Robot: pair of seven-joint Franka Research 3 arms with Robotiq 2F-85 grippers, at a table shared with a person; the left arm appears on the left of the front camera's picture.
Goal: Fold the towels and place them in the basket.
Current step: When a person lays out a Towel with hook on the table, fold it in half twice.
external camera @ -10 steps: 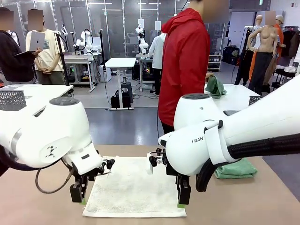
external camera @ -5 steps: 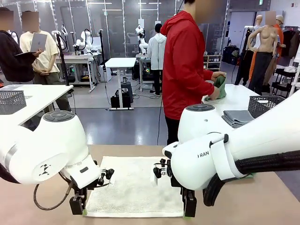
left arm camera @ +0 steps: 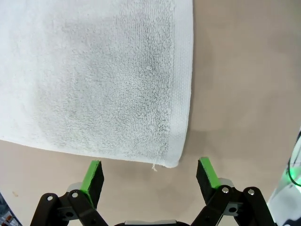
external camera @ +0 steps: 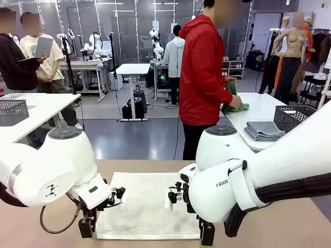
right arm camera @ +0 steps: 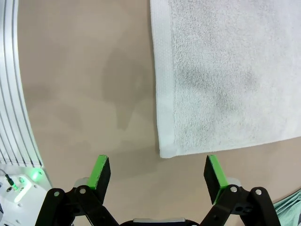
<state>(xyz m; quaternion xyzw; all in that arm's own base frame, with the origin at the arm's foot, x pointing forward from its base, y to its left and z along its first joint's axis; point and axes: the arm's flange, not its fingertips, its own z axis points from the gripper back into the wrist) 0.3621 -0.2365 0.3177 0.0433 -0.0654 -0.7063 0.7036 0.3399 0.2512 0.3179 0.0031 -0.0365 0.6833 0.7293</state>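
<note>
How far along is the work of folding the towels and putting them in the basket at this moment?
Done: the off-white towel lies spread flat on the table. In hand: the left gripper and the right gripper, both open, each hover over a near corner of it, gripping nothing. Left: every fold of the off-white towel, and putting both it and the folded mint green towel away.

Towel (left arm camera: 94, 80): off-white terry cloth, rough looped pile, flatter woven band along the hem, loose thread at the corner. Table (left arm camera: 244, 70): tan, matt, smooth, no grain visible. Left gripper (left arm camera: 150, 170): matt black fingers, plastic by the look, small shiny metal screws at the joints; pads (left arm camera: 92, 173) bright green, dull, rubbery-looking. Right gripper (right arm camera: 157, 168): same build and finish. Arm shells (external camera: 57, 165): white, glossy, smooth plastic-looking covers. Person's jacket (external camera: 201, 72): red, smooth thin cloth.
</note>
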